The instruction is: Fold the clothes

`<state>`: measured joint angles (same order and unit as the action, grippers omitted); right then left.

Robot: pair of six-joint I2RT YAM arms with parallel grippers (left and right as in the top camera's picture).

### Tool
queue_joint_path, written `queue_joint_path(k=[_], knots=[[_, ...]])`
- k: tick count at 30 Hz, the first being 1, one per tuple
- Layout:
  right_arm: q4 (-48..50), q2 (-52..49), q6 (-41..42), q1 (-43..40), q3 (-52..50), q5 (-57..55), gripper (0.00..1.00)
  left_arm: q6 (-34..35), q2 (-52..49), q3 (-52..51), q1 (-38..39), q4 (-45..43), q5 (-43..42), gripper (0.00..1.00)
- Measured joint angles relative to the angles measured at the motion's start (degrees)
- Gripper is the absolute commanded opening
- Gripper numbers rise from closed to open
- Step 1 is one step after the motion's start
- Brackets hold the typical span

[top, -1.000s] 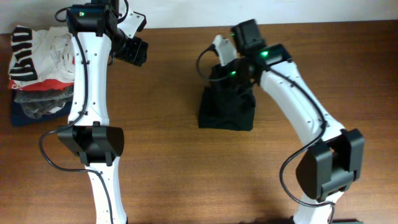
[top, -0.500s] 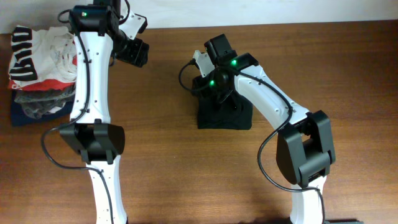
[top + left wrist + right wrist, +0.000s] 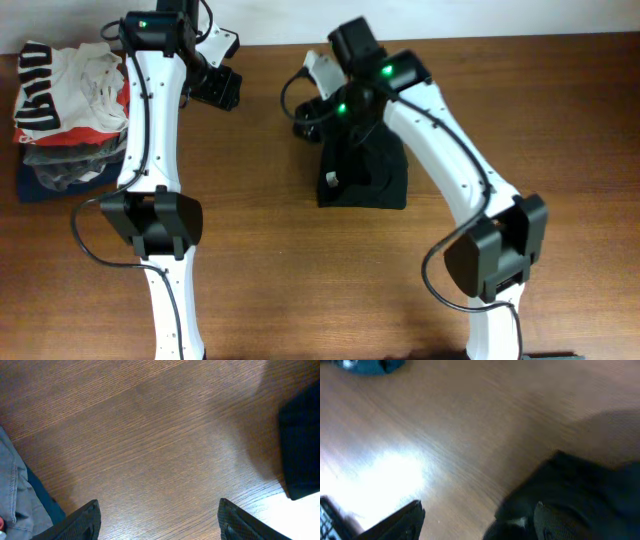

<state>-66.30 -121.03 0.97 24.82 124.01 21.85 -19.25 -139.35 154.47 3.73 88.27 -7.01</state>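
The black T-shirt (image 3: 368,172) lies folded into a compact, roughly square bundle on the wooden table (image 3: 300,285), a little right of centre in the overhead view. A small white label (image 3: 332,181) shows at the bundle's left edge.

The right gripper (image 3: 308,112) sits at the upper left corner of the bundle, well above the table. In its own camera, the right gripper (image 3: 479,507) has its two fingers spread wide with bare wood and part of the black T-shirt between them. The black T-shirt (image 3: 590,490) fills the lower right of that blurred picture, and the right-hand finger (image 3: 555,522) shows against the cloth. Nothing is gripped.

The left gripper (image 3: 216,88) is in the upper part of the overhead view, left of the shirt and well apart from it. From its wrist, the left gripper (image 3: 157,505) also stands wide apart over bare table, holding nothing.

In the upper left corner of the overhead view is a pile of clothes (image 3: 60,130). A white garment (image 3: 70,85) with black and red print lies on top, a grey garment (image 3: 65,165) under it and a navy garment (image 3: 40,190) at the bottom. The grey and navy edges show at the lower left of the left wrist picture.
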Motion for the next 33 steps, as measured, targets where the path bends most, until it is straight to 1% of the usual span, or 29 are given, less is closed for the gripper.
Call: queue_joint_path(k=[2,3,5,8,11,13,14,16,21,24,29,33], knots=[[-4.17,0.44,1.01,-1.40,3.34,-2.08,0.64,0.00,0.00,0.00,0.00,0.04,0.00,0.75],[-7.04,0.92,2.34,-2.95,4.76,-3.28,0.58,0.00,0.00,0.00,0.00,0.09,0.00,0.75],[-9.86,1.42,2.89,-5.07,5.51,-4.20,0.53,0.00,0.00,0.00,0.00,0.15,0.00,0.75],[-14.51,1.75,3.52,-9.18,5.07,-5.62,0.52,0.00,0.00,0.00,0.00,0.22,-0.02,0.75],[-14.53,1.75,3.58,-12.28,1.57,-6.60,0.52,0.00,0.00,0.00,0.00,0.22,-0.98,0.75],[-13.66,1.75,3.58,-12.79,-1.07,-6.86,0.51,0.00,0.00,0.00,0.00,0.24,-2.23,0.75],[-11.76,1.75,3.56,-12.83,-4.17,-6.95,0.50,0.00,0.00,0.00,0.00,0.24,-2.86,0.75],[-8.48,1.73,3.45,-12.59,-8.59,-6.78,0.45,0.00,0.00,0.00,0.00,0.22,-3.52,0.75],[2.38,1.73,3.45,-12.24,-18.60,-4.83,0.25,0.00,0.00,0.00,0.00,0.24,-4.31,0.75],[9.92,1.73,3.96,-11.89,-23.87,-2.62,0.19,0.02,0.00,0.00,0.00,0.24,-4.57,0.75],[21.31,1.70,6.25,-8.83,-30.51,-1.18,0.19,0.02,0.00,0.02,0.00,0.20,-4.63,0.75],[27.58,0.39,8.96,-4.33,-32.79,-1.14,0.18,0.00,0.00,0.04,0.00,0.20,-4.79,0.75]])
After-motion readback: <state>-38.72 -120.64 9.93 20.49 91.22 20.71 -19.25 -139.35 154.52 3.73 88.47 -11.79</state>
